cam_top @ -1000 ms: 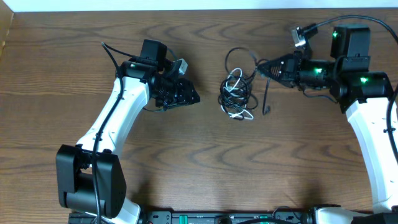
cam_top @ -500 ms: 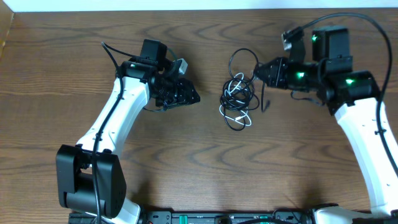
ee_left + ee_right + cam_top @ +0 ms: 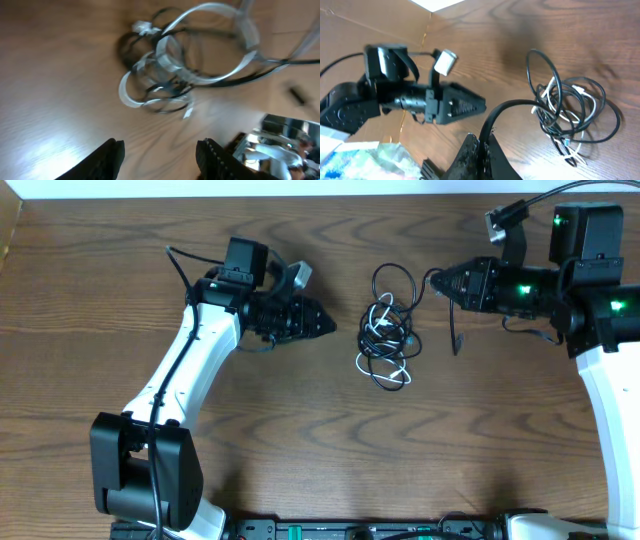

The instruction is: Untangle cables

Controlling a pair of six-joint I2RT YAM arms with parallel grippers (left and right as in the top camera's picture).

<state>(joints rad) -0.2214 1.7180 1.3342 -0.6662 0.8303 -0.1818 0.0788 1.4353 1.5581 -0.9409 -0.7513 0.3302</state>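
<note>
A tangle of thin black cables and one white cable [image 3: 385, 335] hangs over the wooden table between the arms; it also shows in the left wrist view [image 3: 175, 65] and the right wrist view [image 3: 572, 115]. My right gripper [image 3: 440, 284] is shut on a black cable [image 3: 507, 107] that runs from its jaws [image 3: 484, 145] to the tangle; its loose end hangs down [image 3: 457, 330]. My left gripper [image 3: 330, 326] is open and empty, pointing at the tangle from the left, a short gap away; its jaws [image 3: 160, 157] show no cable between them.
The wooden table [image 3: 300, 440] spreads below the tangle. Its back edge meets a white wall [image 3: 300, 188]. A cardboard-coloured edge [image 3: 420, 30] shows at the far left in the right wrist view.
My right gripper has moved right and slightly up with the black cable, stretching the tangle. My left gripper has swung toward the tangle, closer to it than before.
</note>
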